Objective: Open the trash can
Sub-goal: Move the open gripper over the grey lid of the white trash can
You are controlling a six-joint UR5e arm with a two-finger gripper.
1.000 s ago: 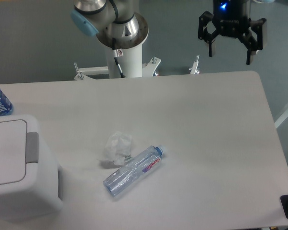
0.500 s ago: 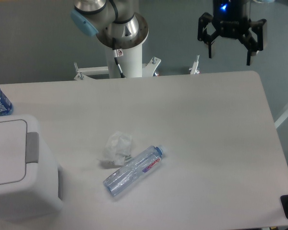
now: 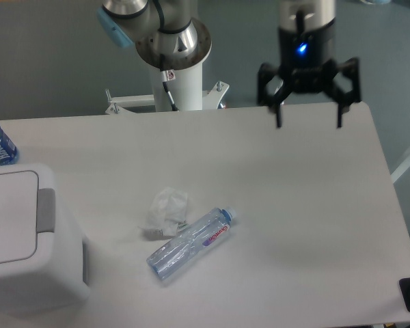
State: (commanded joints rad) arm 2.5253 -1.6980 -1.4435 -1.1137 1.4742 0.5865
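White trash can (image 3: pixel 27 239), two bottles (image 3: pixel 189 244), jaws apart

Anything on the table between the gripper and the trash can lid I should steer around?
Nothing tall. The open gripper hangs above the table's far right; the trash can sits front left. The crumpled wrapper and lying clear bottle sit roughly between them, low on the table.

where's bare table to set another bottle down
Bare stretches: the right half of the table below the open claw, and the band between trash can and crumpled wrapper. Crowded around the wrapper and clear bottle.
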